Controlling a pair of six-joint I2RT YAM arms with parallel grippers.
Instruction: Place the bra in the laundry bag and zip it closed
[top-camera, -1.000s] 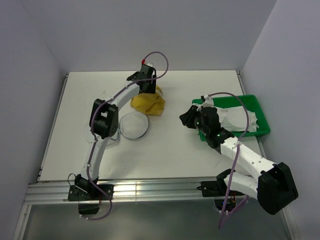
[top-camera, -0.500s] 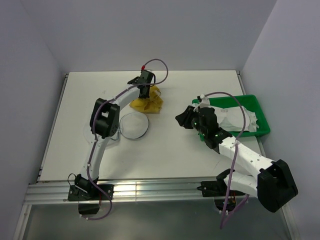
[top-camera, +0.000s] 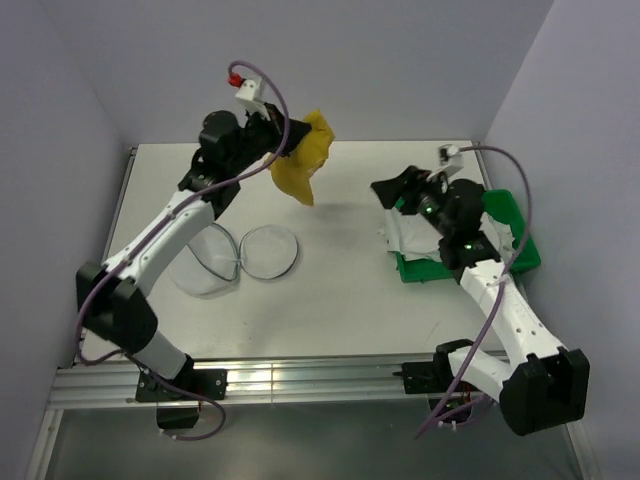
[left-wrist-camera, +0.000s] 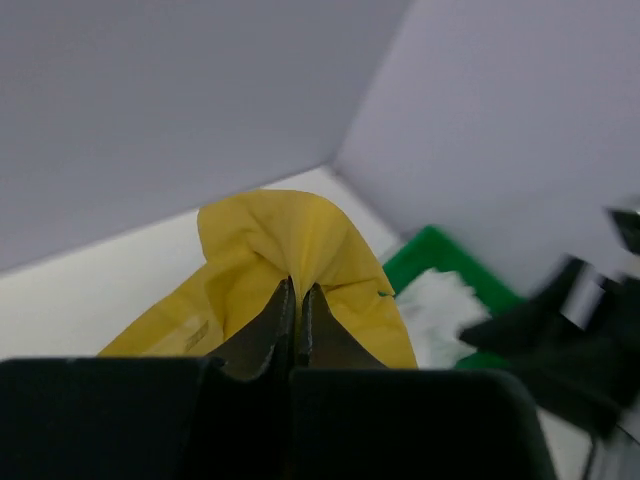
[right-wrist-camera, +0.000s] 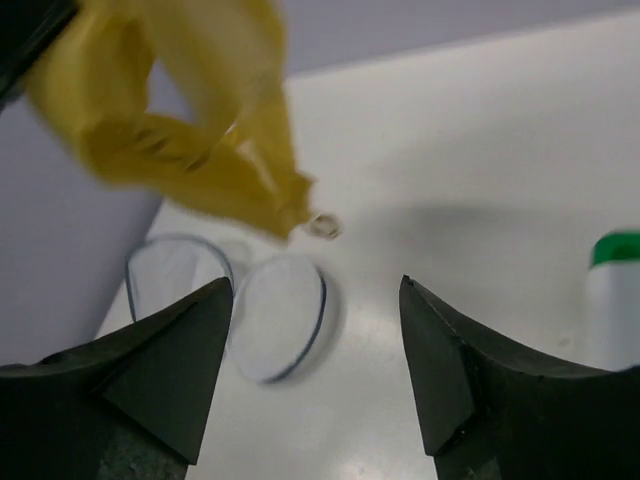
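The bra is a soft yellow garment. It hangs in the air over the far part of the surface, well above it and clear of everything else. It looks light and limp. Expect it to fold, swing and drape, and expect a strap or loose end to trail below the grip. A small ring or clasp dangles at its lowest tip in the right wrist view. Hold it at a bunched fold near the top, as it is held now, so the rest hangs free and can be lowered in tail first.

The left fingers are pressed fully together on a pinch of the yellow fabric. Cloth spills out to both sides of the tips.

The bag lies unzipped on the surface, its two round mesh halves side by side, below and on the near side of the hanging bra. The hoop rims look stiff, but the mesh between them is thin and should give easily.

The right fingers stand wide apart and hold nothing. They hover beside the green tray, which contains a white cloth.
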